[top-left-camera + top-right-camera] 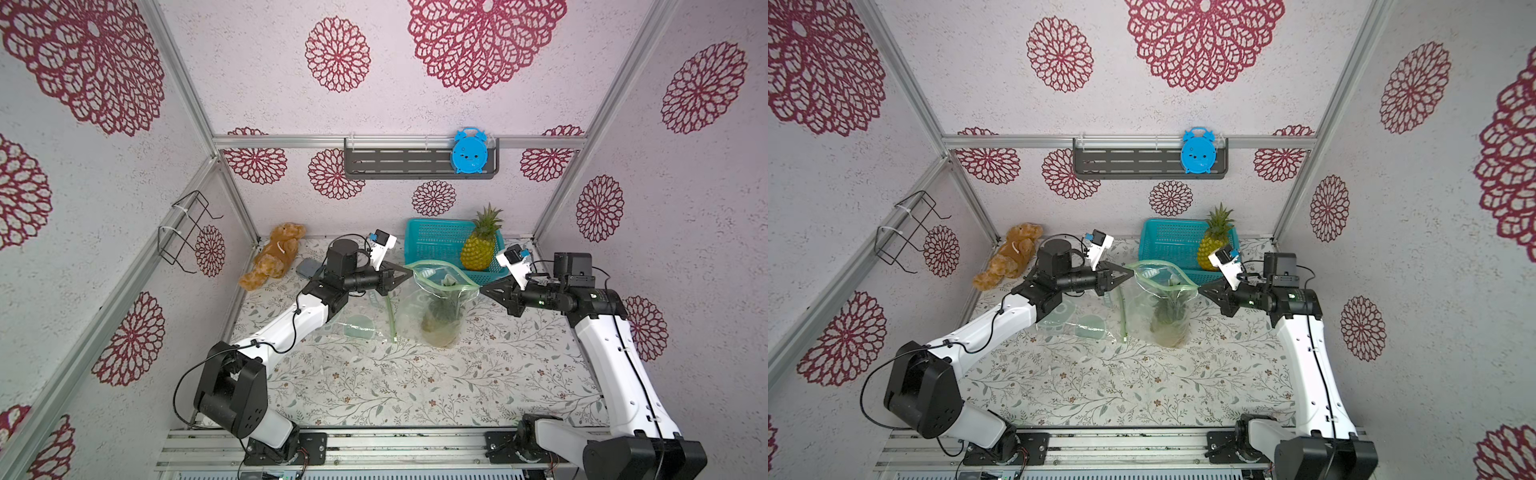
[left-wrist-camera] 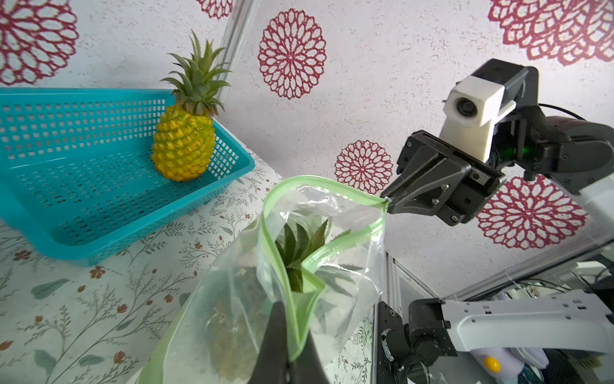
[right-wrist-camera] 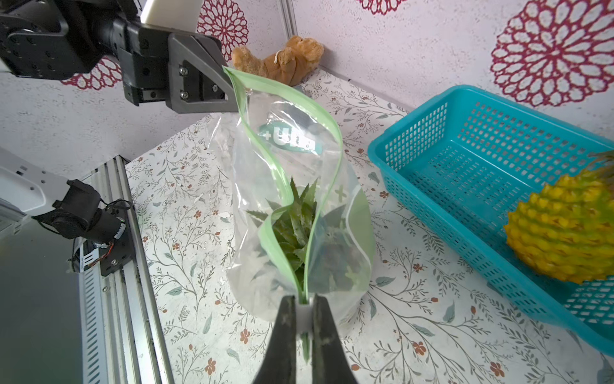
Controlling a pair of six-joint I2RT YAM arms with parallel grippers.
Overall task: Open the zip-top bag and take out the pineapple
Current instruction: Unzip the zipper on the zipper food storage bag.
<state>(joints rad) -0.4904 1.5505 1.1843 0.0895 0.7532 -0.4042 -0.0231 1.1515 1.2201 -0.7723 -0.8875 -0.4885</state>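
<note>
Both claws are clamped on the zip-top bag (image 1: 409, 316). The left claw (image 1: 408, 273) pinches one end of the green zip rim, and the right claw (image 1: 482, 286) the opposite end. The rim is pulled apart btw them into an open, lens-shaped mouth. The bag hangs from the two pinches and its bottom looks to rest on the counter (image 1: 374, 386).

Key relation: the pineapple (image 1: 440, 324) sits low inside the bag, below the mouth, btw the two claws and lower than both. Its long axis is approx upright, w/ the body down by the counter and the crown (image 3: 295, 219) pointing up. Leaf tips reach the rim's low dip in both wrist views. So the way in is prob. from above, down along that axis, gripping at the crown.

Nearer arm: close to even. In both top views the fruit lies roughly mid-span, so can't call it. Whichever claw lets go, the mouth prob. sags on that side.

Don't confuse w/ the yellow pineapple (image 1: 478, 249) in the teal basket (image 1: 432, 237) behind, which isn't bagged.
</note>
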